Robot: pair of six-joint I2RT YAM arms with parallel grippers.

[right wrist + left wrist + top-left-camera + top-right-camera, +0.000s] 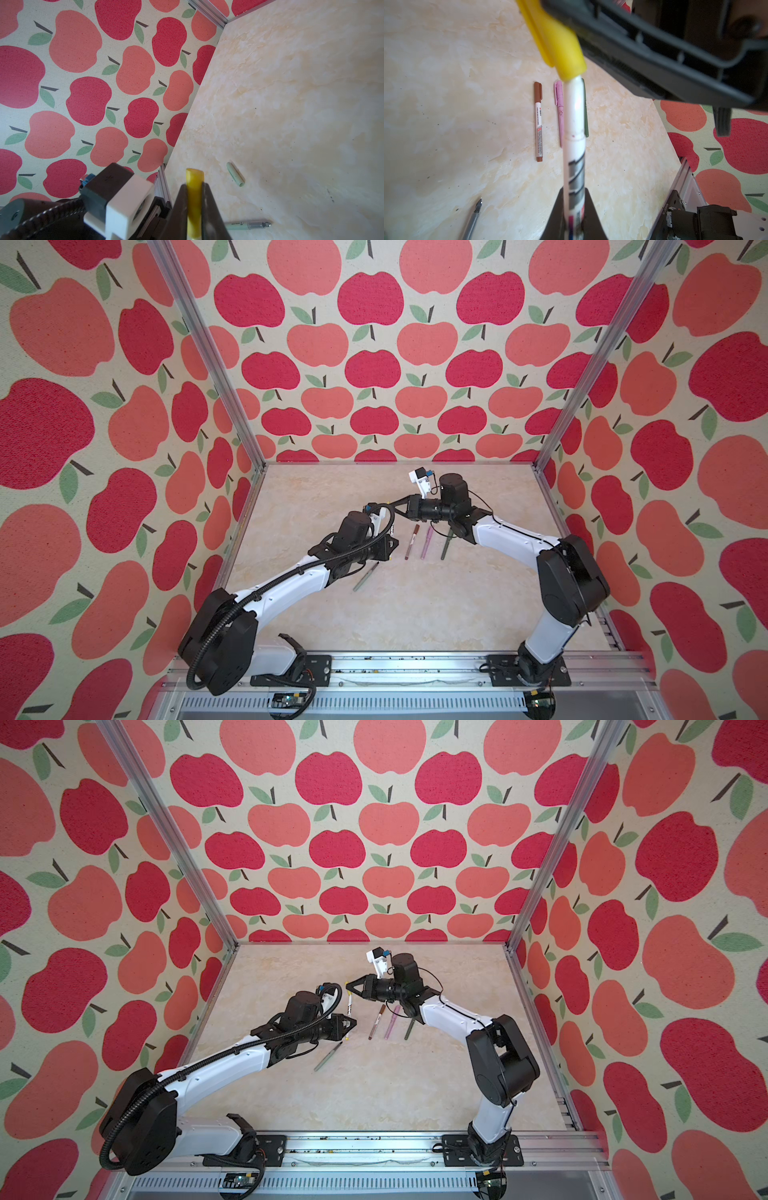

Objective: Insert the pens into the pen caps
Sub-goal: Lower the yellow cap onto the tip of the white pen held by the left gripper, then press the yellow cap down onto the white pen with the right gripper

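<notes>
My left gripper (574,220) is shut on a white printed pen (574,124), seen in a top view too (349,1009). The pen's front end sits in the mouth of a yellow pen cap (560,41), which my right gripper (194,187) is shut on. Both grippers meet above the table's middle (350,994). A pale sage pen (328,1056) lies uncapped near the left arm, and its light green cap (234,174) lies apart from it. Three pens lie side by side with caps on: brown-capped white (538,122), pink (559,112), dark green (586,116).
The marbled table (395,614) is walled by apple-print panels with aluminium posts at the corners. The capped pens lie near the grippers. The left arm's cable loop (386,522) is beside the held pen in that top view.
</notes>
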